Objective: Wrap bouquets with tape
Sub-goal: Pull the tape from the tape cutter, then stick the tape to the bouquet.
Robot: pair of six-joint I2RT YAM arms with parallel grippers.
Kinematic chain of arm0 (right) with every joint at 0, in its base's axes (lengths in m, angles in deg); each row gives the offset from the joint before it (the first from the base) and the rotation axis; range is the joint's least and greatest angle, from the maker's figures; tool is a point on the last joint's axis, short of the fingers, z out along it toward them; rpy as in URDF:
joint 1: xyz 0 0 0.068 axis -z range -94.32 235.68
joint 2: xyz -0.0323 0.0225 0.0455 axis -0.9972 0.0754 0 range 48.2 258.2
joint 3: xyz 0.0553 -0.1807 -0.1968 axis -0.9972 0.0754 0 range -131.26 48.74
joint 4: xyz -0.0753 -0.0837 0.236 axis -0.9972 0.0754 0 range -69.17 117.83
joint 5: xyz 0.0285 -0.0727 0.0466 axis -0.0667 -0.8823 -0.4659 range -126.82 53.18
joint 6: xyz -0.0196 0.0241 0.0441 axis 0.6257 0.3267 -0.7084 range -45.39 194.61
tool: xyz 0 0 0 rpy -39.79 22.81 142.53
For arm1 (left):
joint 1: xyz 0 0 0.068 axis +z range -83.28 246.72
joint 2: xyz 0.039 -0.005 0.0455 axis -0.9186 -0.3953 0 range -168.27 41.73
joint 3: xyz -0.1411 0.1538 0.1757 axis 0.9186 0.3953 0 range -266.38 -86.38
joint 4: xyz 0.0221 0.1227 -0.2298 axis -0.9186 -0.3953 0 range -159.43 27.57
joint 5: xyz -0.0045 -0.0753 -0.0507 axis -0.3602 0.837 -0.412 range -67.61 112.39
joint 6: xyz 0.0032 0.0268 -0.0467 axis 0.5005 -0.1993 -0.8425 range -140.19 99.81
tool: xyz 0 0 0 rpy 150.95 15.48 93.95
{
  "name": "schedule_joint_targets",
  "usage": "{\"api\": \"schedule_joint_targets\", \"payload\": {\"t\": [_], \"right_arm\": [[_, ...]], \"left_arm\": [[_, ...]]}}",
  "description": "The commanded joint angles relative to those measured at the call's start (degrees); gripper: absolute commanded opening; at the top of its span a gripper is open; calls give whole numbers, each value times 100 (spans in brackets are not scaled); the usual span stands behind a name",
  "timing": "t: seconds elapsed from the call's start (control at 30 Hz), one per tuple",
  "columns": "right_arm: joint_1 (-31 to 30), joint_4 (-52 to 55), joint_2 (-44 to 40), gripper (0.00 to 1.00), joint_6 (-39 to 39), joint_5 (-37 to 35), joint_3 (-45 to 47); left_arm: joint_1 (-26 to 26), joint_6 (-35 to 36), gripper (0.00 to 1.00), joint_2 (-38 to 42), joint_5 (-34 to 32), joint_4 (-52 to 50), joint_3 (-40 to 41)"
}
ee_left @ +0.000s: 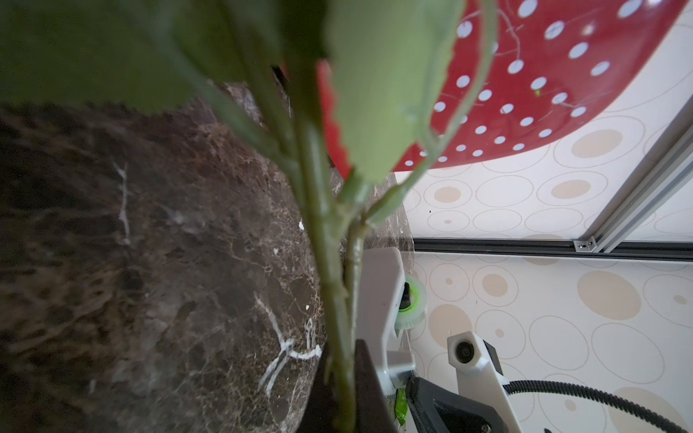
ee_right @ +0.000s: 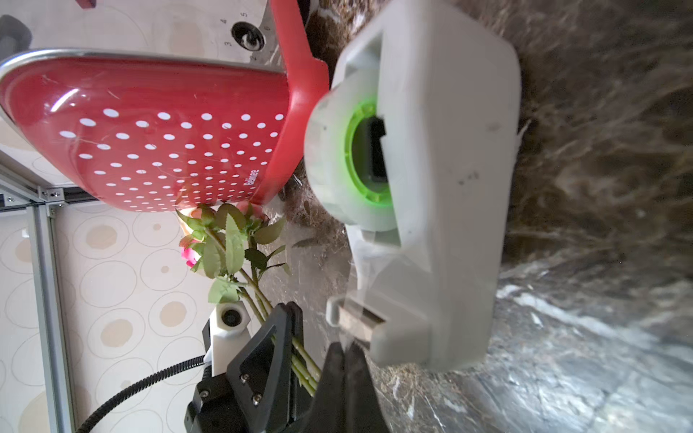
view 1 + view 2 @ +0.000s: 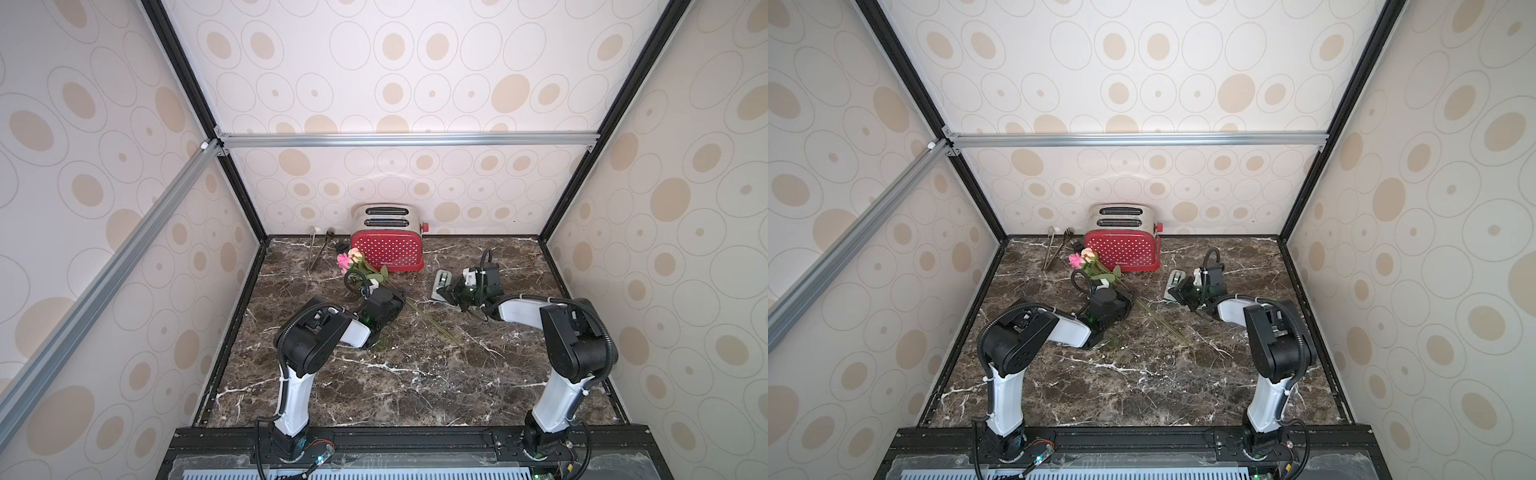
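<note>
Left gripper (image 1: 341, 354) clamps bouquet (image 3: 362, 266); tape (image 2: 431, 187) just beside right gripper (image 2: 343, 352).

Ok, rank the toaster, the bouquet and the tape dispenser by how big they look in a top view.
1. toaster, the bulkiest.
2. bouquet, longer than the toaster but thin, so it covers less area.
3. tape dispenser, clearly smallest.

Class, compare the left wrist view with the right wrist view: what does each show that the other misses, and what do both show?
Only the left wrist view: the camera on the right arm. Only the right wrist view: the camera on the left arm, a pink rose bloom and the toaster's dial. Both: the red toaster, the tape dispenser, the rose stems clamped in the left gripper, and the marble table.
</note>
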Motion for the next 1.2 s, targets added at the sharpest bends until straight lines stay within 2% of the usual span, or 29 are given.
{"api": "schedule_joint_targets", "payload": {"t": [0.0,0.17,0.3,0.5,0.6,0.7,1.17], "right_arm": [[-3,104,-163,0,228,5,-261],[-13,369,-258,0,412,117,-396],[-145,743,-576,0,903,-142,-505],[-156,525,-307,0,605,110,-399],[-157,944,-442,0,888,-22,-669],[-156,932,-442,0,861,30,-672],[-441,623,-878,0,348,141,47]], "left_arm": [[-42,-17,0,-67,-53,110,-221],[-38,-26,0,-126,-34,99,-281],[-42,-7,0,-137,-30,43,-330],[-42,3,0,-138,-4,31,-340],[-42,27,0,-102,-25,0,-323],[-48,-41,0,-126,-34,50,-307],[-309,-699,0,-405,-525,239,-563]]}}
